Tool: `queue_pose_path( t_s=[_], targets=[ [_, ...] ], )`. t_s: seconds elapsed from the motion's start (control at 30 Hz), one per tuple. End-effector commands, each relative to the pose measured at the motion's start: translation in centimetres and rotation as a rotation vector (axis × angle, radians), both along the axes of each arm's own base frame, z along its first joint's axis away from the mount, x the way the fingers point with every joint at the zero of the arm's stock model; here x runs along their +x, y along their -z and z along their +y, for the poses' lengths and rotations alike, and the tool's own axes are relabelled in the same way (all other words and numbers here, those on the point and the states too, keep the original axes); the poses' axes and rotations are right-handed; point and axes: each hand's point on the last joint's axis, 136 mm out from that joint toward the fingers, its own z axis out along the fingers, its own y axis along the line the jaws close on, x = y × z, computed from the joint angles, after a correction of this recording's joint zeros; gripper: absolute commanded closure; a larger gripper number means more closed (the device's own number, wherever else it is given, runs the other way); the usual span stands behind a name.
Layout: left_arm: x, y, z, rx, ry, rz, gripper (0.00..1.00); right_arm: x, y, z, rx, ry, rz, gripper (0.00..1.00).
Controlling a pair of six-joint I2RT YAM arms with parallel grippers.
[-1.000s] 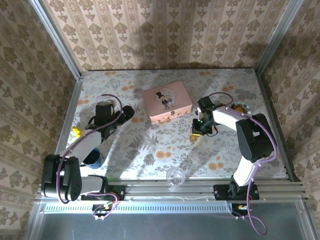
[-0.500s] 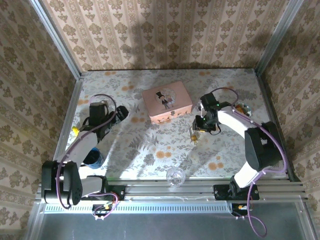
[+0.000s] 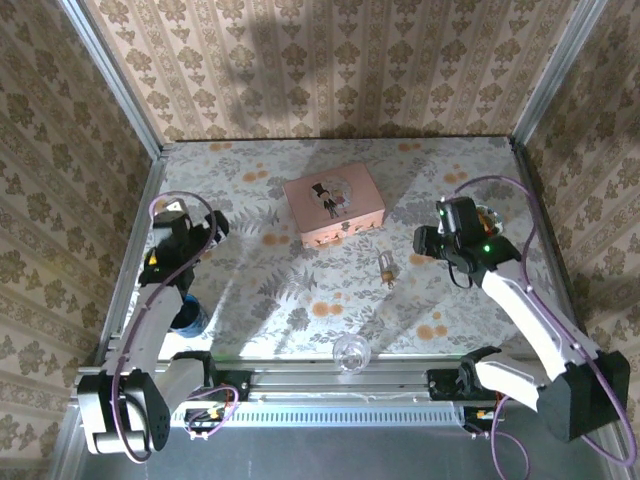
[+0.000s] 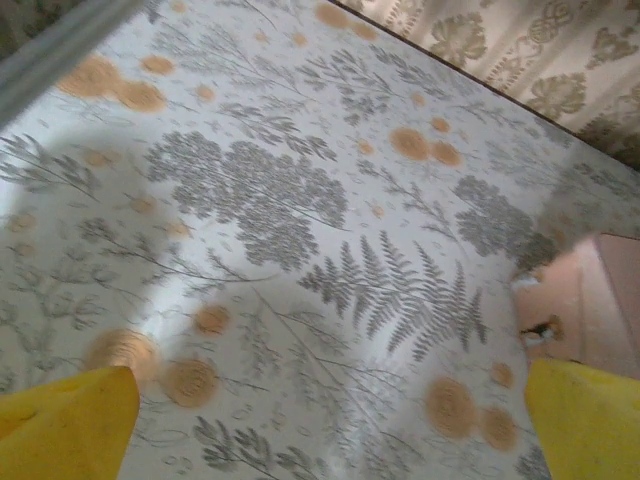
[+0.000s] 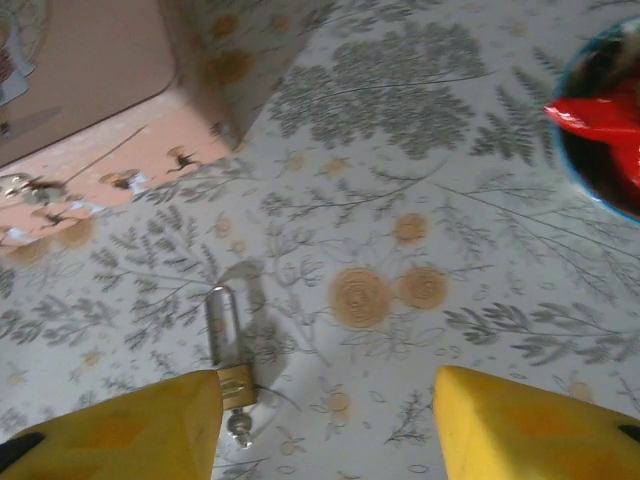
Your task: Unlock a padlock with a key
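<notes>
The tiny brass padlock (image 3: 386, 267) lies flat on the flowered table, in front of the pink box. In the right wrist view its silvery shackle (image 5: 221, 313) points away from me and its brass body (image 5: 237, 385) sits beside my left fingertip. A small silvery key (image 5: 240, 427) sticks out of the body's near end. My right gripper (image 5: 330, 432) is open, hovering just right of the padlock, with nothing between its yellow fingers (image 5: 540, 420). From above, the right gripper (image 3: 428, 243) stands apart from the padlock. My left gripper (image 3: 205, 228) is open over bare table at the far left, and the left wrist view shows this gripper (image 4: 325, 430) empty.
The pink picture-lidded box (image 3: 334, 205) stands at the middle back, with its front corner (image 5: 150, 150) near the padlock. A blue bowl (image 5: 610, 130) holding something red sits at the right. A clear glass ball (image 3: 351, 351) rests near the front edge. A blue cup (image 3: 188, 318) stands by the left arm.
My right gripper has let go of the padlock and drawn back to the right, leaving it on the table. My left gripper has pulled away to the left.
</notes>
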Motion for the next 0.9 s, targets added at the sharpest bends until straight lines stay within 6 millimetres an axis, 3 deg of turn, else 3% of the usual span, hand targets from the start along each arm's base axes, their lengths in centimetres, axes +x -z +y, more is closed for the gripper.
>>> queue_pose_path(
  t_s=[0.0,0.03,0.17,0.33,0.57,0.87],
  targets=[
    [0.3,0.2,2.2,0.141,-0.057,-0.076,0.00,0.7,-1.9,-2.5,-0.091,0.084,-0.178,0.14],
    [0.4,0.4,2.5,0.168,-0.064,-0.100,0.00,0.7,-2.1,-3.0,-0.106,0.096,-0.216,0.00],
    [0.9,1.3,2.7,0.235,-0.050,-0.142,0.00,0.6,-3.1,-4.5,-0.142,0.153,-0.321,0.00],
    [1.5,1.8,2.1,0.283,0.016,-0.177,0.00,1.0,-3.9,-4.7,-0.118,0.162,-0.400,0.00],
    [1.7,1.7,1.4,0.367,0.091,-0.252,0.00,1.9,-2.8,-5.8,-0.159,0.217,-0.438,0.00],
    [2.8,4.1,0.9,0.427,0.177,-0.286,0.00,2.5,-1.7,-6.8,-0.274,0.207,-0.607,0.00]
  ],
)
